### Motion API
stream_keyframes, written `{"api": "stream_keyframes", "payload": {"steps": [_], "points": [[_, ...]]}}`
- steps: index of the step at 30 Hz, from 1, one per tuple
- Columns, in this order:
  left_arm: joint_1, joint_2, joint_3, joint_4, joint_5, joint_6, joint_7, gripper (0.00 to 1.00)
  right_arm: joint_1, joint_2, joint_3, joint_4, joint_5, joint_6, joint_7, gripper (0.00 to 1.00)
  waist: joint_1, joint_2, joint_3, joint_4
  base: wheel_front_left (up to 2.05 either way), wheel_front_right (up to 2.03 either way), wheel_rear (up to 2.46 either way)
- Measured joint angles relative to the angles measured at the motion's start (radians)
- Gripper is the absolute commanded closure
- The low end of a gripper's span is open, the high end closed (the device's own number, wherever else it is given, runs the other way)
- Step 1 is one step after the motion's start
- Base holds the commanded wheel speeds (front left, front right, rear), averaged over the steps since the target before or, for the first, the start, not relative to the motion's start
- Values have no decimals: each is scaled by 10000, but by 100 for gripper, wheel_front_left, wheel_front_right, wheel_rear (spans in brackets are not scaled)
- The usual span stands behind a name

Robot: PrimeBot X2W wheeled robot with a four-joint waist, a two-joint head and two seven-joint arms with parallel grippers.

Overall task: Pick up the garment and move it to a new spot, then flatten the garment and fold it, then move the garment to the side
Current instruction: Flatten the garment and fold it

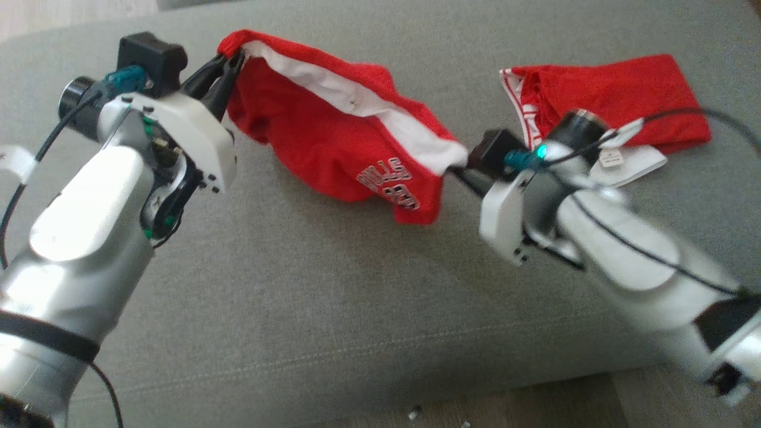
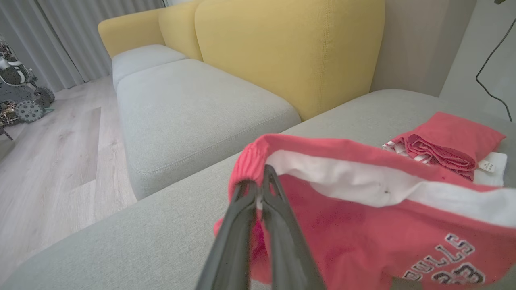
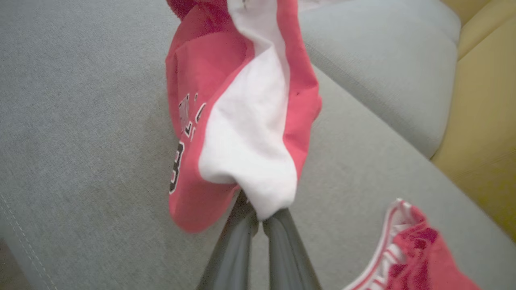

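Left claw (image 1: 229, 65) and right claw (image 1: 455, 171) clamped tight on a red-and-white cloth garment (image 1: 321, 139) slung between them; pulling apart evenly would flatten it

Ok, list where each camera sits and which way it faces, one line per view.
Head view: on the head, looking down at the grey cushion; both pale forearms show, left gripper and right gripper pinching the red garment between them.
Left wrist view: on the left wrist, looking along its shut fingers across the cushion to the yellow backrest.
Right wrist view: on the right wrist, looking along its own fingers at the hanging garment.
Shared: both wrist views also catch the second red garment.
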Motion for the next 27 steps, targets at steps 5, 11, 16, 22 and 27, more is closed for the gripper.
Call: {"api": "stream_keyframes", "payload": {"steps": [5,11,16,22,27], "points": [[398,456,71,-729,-148,161,128,100,-804,-1210,823,-832,142,0,472,100,0,0,-452,33,0,0,0],[750,832,485,-1996,-945,286,587,100,-1875,-2036,1032,-1089,140,0,477,100,0,0,-647,351,0,0,0],[1197,1045,892,-2995,-1768,385,965,100,-2342,-2270,859,-809,-10,0,136,100,0,0,-831,607,0,0,0],[1846,1419,1521,-4495,-3028,591,1521,100,-2549,-2240,-178,-132,-445,2,-518,100,0,0,-1189,960,0,0,0],[2380,1672,2034,-5639,-4036,807,1889,100,-2698,-1931,-1452,257,-1091,2,-849,100,0,0,-1474,1128,0,0,0]]}}
